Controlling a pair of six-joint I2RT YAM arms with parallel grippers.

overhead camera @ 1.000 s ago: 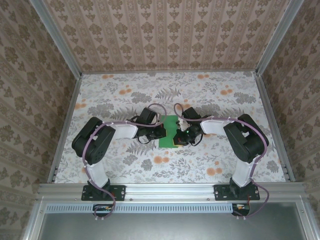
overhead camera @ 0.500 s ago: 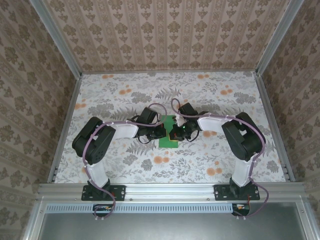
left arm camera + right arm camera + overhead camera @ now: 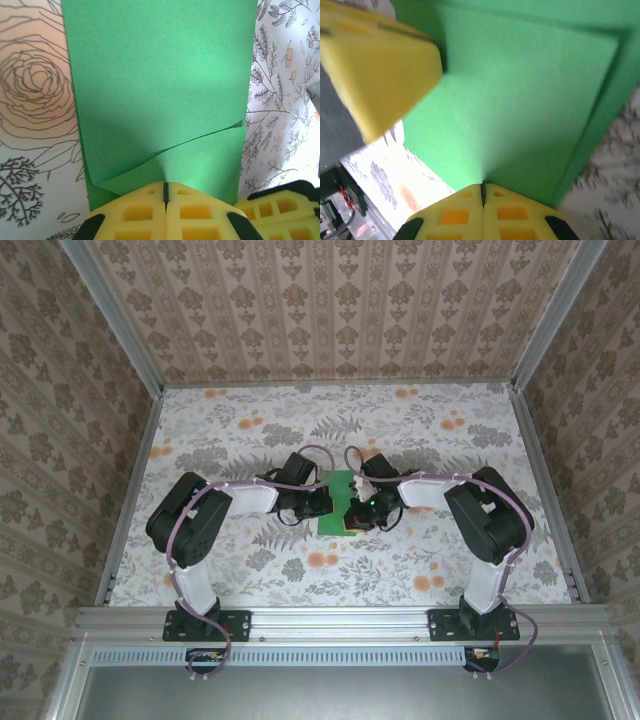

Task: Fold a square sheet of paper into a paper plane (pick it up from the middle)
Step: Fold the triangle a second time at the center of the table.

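Observation:
The square sheet of paper (image 3: 330, 523), bright green, lies folded into an upright rectangle at the table's middle, between my two grippers. In the left wrist view the paper (image 3: 160, 75) has a loose upper flap whose edge curves up to the right. My left gripper (image 3: 165, 186) is shut on the paper's near edge, where a small ridge runs into the seam. From above, the left gripper (image 3: 325, 502) sits at the sheet's left side and the right gripper (image 3: 355, 512) at its right. My right gripper (image 3: 483, 187) is shut on the paper (image 3: 520, 100) edge. The left fingers (image 3: 380, 75) show blurred beside it.
The table (image 3: 400, 430) has a floral cover. Metal rails run along its sides, and a front rail (image 3: 340, 618) carries both arm bases. Patterned walls stand close on three sides. A pad of the right fingers (image 3: 275, 215) shows low in the left wrist view.
The right gripper swung left and farther over the sheet half a second ago, then came back toward its right side. The left gripper has barely moved.

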